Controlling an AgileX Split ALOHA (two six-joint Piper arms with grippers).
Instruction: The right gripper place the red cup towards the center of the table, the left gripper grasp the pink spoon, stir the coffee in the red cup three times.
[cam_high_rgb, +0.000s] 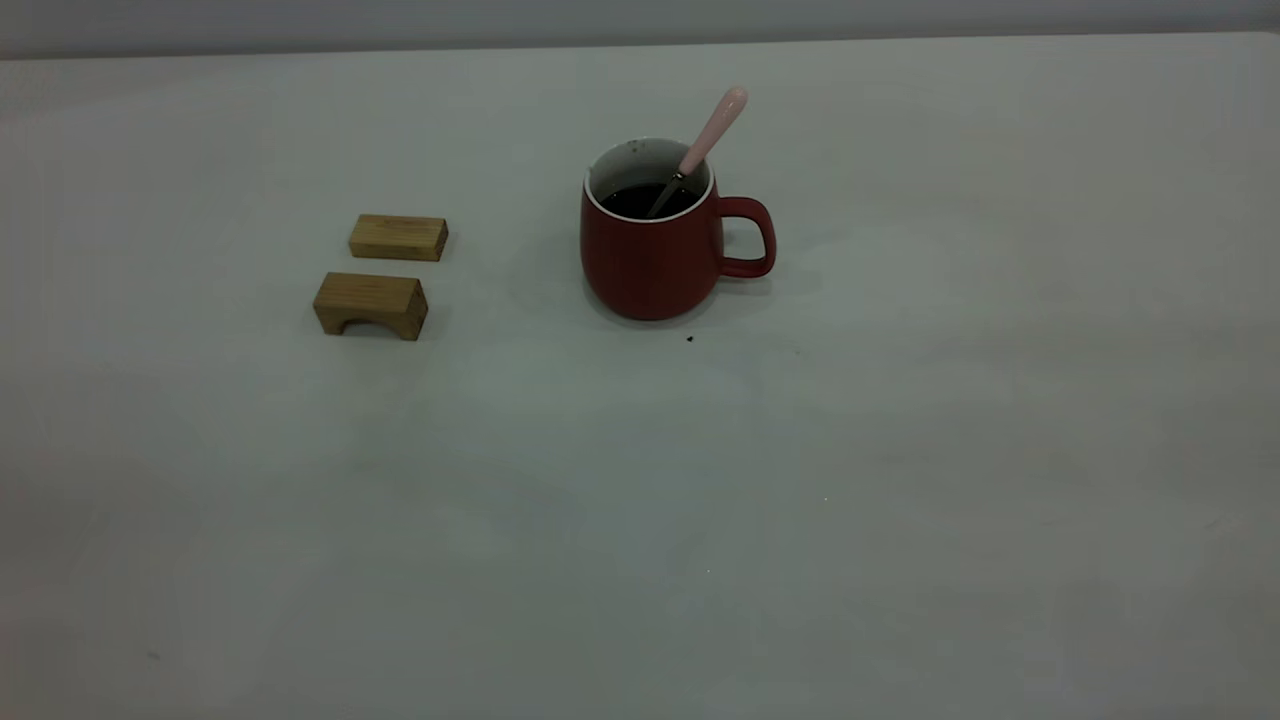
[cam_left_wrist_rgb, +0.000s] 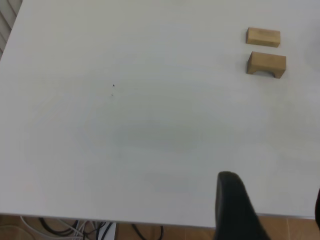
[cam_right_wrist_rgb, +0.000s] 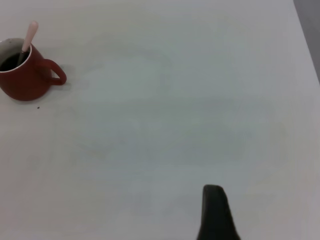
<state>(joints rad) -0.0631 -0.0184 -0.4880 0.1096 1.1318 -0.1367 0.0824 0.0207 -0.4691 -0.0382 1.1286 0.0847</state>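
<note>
The red cup (cam_high_rgb: 650, 265) stands upright on the table (cam_high_rgb: 640, 500), a little behind its middle, handle pointing right. Dark coffee (cam_high_rgb: 640, 201) fills it. The pink spoon (cam_high_rgb: 712, 135) leans in the cup, bowl in the liquid, handle sticking up over the rim to the right, held by nothing. The right wrist view has the cup (cam_right_wrist_rgb: 25, 82) and spoon (cam_right_wrist_rgb: 29, 35) far off. My left gripper (cam_left_wrist_rgb: 274, 200) hangs open near the table's front edge, far from the cup. My right gripper (cam_right_wrist_rgb: 267, 212) shows one finger (cam_right_wrist_rgb: 215, 215) with a wide gap beside it, open and empty. Neither arm appears in the exterior view.
Two small wooden blocks (cam_high_rgb: 398, 237) (cam_high_rgb: 370, 304) lie left of the cup, one flat and one arch-shaped; the left wrist view has them (cam_left_wrist_rgb: 263, 37) (cam_left_wrist_rgb: 266, 64) too. Beyond the table's edge there is brown floor with cables (cam_left_wrist_rgb: 75, 230). A dark speck (cam_high_rgb: 689, 339) lies before the cup.
</note>
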